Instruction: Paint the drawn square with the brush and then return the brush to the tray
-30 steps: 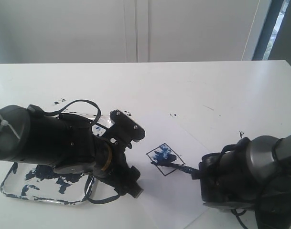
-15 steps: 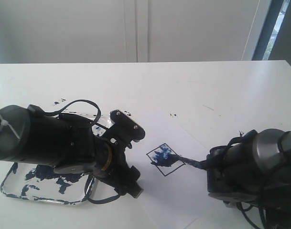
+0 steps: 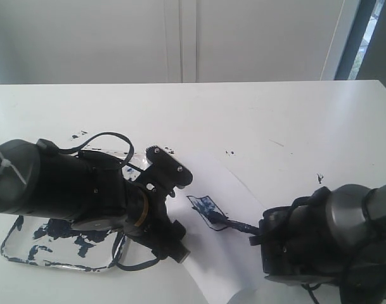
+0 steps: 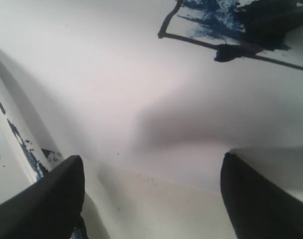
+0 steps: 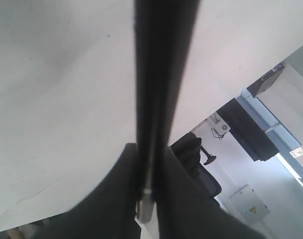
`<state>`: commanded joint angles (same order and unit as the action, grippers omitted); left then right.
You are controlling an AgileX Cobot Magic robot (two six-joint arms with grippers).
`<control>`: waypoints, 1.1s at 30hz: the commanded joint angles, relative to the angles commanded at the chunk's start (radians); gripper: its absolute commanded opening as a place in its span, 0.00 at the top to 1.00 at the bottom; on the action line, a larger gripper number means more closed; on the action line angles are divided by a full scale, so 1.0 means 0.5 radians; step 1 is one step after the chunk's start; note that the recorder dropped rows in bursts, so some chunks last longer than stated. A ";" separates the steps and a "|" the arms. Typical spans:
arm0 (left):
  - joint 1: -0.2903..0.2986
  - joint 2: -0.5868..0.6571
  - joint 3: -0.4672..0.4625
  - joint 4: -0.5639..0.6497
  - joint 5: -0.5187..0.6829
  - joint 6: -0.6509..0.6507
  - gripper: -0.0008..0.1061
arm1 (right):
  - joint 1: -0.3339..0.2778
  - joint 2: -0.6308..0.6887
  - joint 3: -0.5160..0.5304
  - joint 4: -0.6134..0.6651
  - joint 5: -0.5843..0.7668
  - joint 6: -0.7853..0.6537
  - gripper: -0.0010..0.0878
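Well, on the left the tray (image 3: 53, 266) lies partly under the left arm, and the left gripper (image 4: 151, 199) hangs spread and empty just by the sheet of paper (image 3: 221, 180). Further along, the drawn square (image 3: 202, 206) is partly daubed blue. The brush (image 3: 231, 222) has its tip at the square's edge and its handle pinched in the right gripper (image 5: 149, 164). My worry is that nothing pins the paper, which looks buckled near its front edge. A dragging stroke could slide or crease it and smear paint outside the outline.
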<state>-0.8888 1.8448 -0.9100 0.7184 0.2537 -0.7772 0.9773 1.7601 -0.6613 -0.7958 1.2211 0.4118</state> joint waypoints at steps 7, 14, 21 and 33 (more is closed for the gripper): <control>0.000 -0.004 0.000 -0.017 0.054 0.027 0.26 | 0.000 -0.184 0.000 -0.010 0.000 -0.008 0.99; 0.000 -0.004 0.000 -0.044 0.057 0.039 0.26 | -0.089 -0.336 0.000 -0.101 0.000 -0.031 0.99; 0.000 -0.004 0.000 -0.047 0.039 0.038 0.26 | -0.165 -0.422 0.000 -0.005 0.000 -0.040 0.99; 0.000 -0.004 0.000 -0.073 0.010 0.038 0.26 | -0.160 -0.358 0.096 0.225 0.000 -0.167 0.99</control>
<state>-0.8888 1.8428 -0.9100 0.6820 0.2586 -0.7580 0.8971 1.5812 -0.6131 -0.6834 1.2211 0.3281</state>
